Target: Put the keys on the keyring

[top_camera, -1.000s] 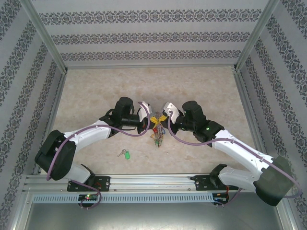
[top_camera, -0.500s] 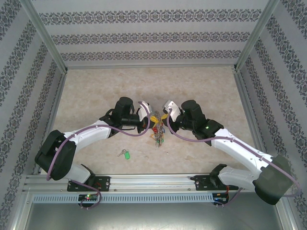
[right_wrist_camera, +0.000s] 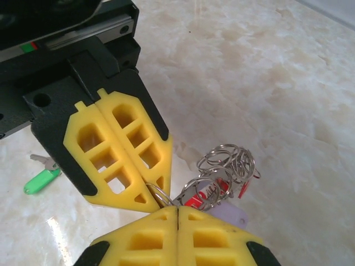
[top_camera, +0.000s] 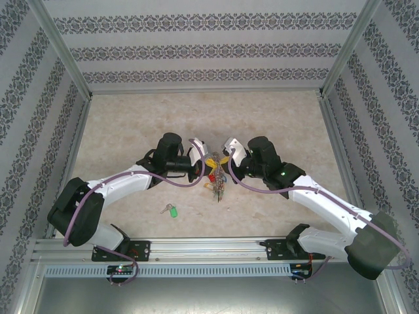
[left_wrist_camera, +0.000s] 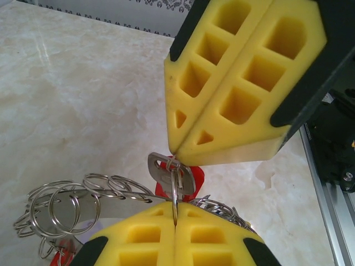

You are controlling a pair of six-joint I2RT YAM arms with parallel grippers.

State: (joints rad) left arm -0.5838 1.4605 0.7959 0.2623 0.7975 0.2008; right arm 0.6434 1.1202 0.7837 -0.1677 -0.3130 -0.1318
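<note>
Above the middle of the table my two grippers meet tip to tip. The left gripper [top_camera: 209, 165] [left_wrist_camera: 175, 213] is shut on a thin wire ring of the keyring [left_wrist_camera: 111, 194] [top_camera: 217, 183], a grey band fringed with small rings and coloured tags that hangs below. The right gripper [top_camera: 224, 165] [right_wrist_camera: 176, 209] is shut on the silver key with the red tag [left_wrist_camera: 173, 173] [right_wrist_camera: 213, 191], and the pinched ring runs across the key's head. The other key, with a green tag [top_camera: 171, 210] [right_wrist_camera: 41, 180], lies flat on the table near the left arm.
The pale marble-patterned table [top_camera: 131, 124] is boxed in by patterned walls and metal posts [top_camera: 62, 49]. An aluminium rail [top_camera: 209, 247] with the arm bases runs along the near edge. A light purple tag [right_wrist_camera: 230, 213] hangs under the bunch.
The right wrist has hardly moved. Both grippers stay shut and the hanging bunch has shifted a little.
</note>
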